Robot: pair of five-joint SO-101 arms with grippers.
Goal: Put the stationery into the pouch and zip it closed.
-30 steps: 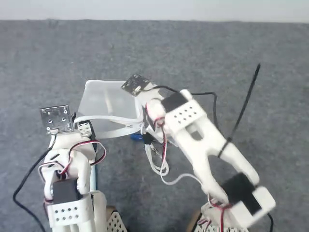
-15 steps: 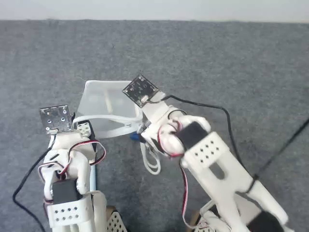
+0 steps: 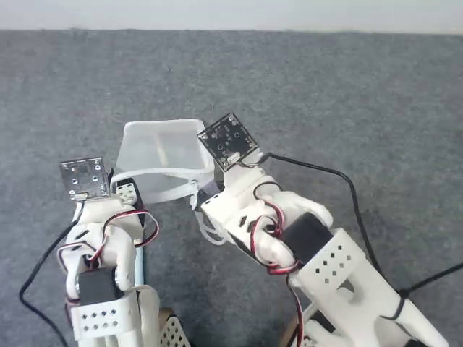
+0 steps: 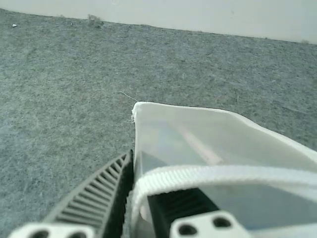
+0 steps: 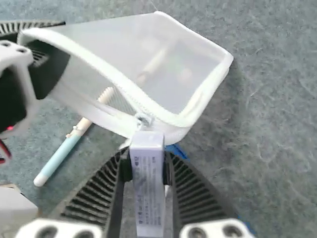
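The translucent white pouch (image 3: 160, 153) stands on the grey carpet with pen-like stationery (image 5: 154, 60) inside. My left gripper (image 3: 124, 189) is shut on the pouch's white edge band (image 4: 198, 174), one black ridged finger (image 4: 101, 201) on each side of it. At the other end of the opening, my right gripper (image 3: 205, 196) is shut on a small whitish block with print on it, close to the slider (image 5: 143, 120). A light blue and white pen (image 5: 62, 156) lies on the carpet beneath the pouch. Something small and blue (image 5: 177, 150) shows under the pouch beside my right gripper (image 5: 147, 163).
Grey carpet (image 3: 347, 94) stretches open behind and to the right of the pouch, up to a pale wall (image 3: 231, 14). Black cables (image 3: 340, 177) trail off the right arm. The two arm bases stand apart at the front edge.
The right arm has moved up, its wrist turning while the gripper lifted the block to the pouch's mouth. The pouch's mouth is about as open as before. The left arm has not moved.
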